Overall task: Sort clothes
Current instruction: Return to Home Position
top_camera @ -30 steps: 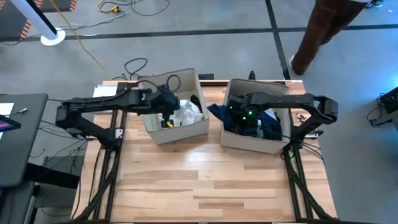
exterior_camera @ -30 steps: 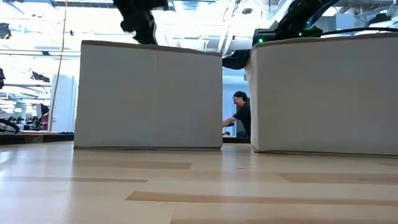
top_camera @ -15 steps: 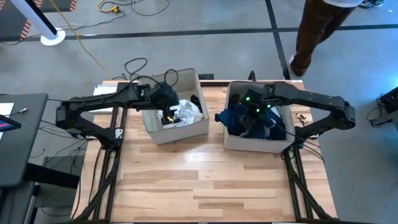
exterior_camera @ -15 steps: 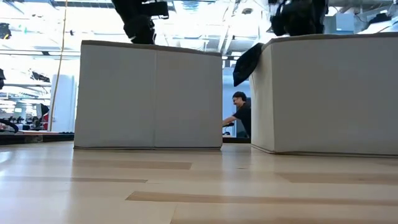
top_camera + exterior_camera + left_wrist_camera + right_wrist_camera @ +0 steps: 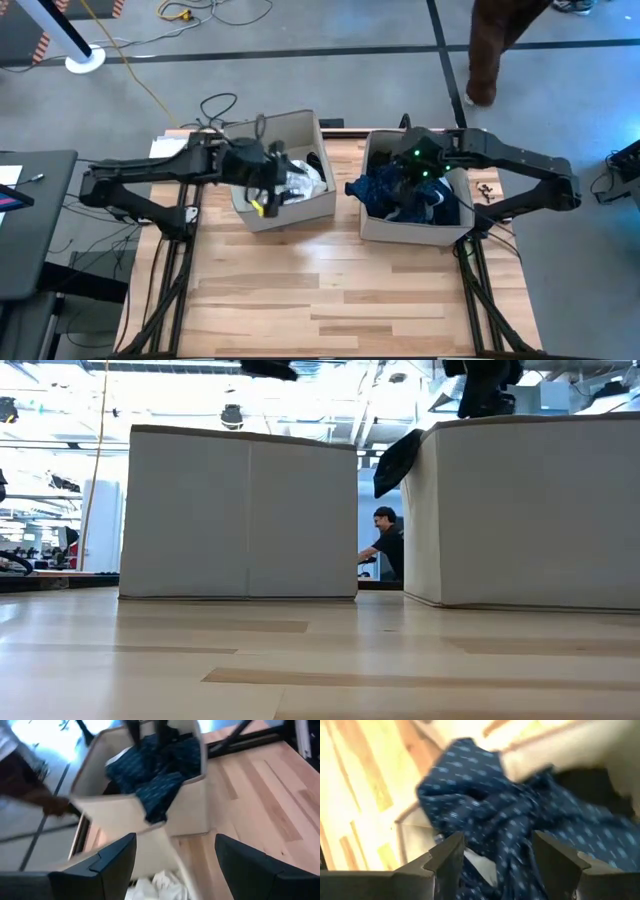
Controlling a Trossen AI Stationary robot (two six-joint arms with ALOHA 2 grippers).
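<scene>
Status: both ends released, nothing held.

- my left gripper (image 5: 175, 847): 2 fingers spread, gap empty. It hangs above the left box (image 5: 300, 213), over the side nearest the table's left edge.
- my right gripper (image 5: 497, 842): 2 fingers spread, gap empty. It hangs above the right box (image 5: 405, 232), over its far half, with dotted fabric directly below.

Boxes: 2, beige, side by side with a gap between them on the far half of the table (image 5: 330, 300). One sits left of centre, the other right of centre.

Clothes, as far as I can see them, are all in the boxes:
- left box: bunched white fabric (image 5: 305, 182), piece count unclear, plus 1 black piece (image 5: 316, 160) by the right inside wall.
- right box: 1 navy dotted garment (image 5: 380, 190) on top. One fold is draped over the wall facing the left box and hangs outside it. Dark and white bits show beneath; I can't separate them.

People: 1 person (image 5: 388, 545) shows through the gap between the boxes, beyond the table. 1 pair of legs (image 5: 490, 50) is on the floor past the far edge.
</scene>
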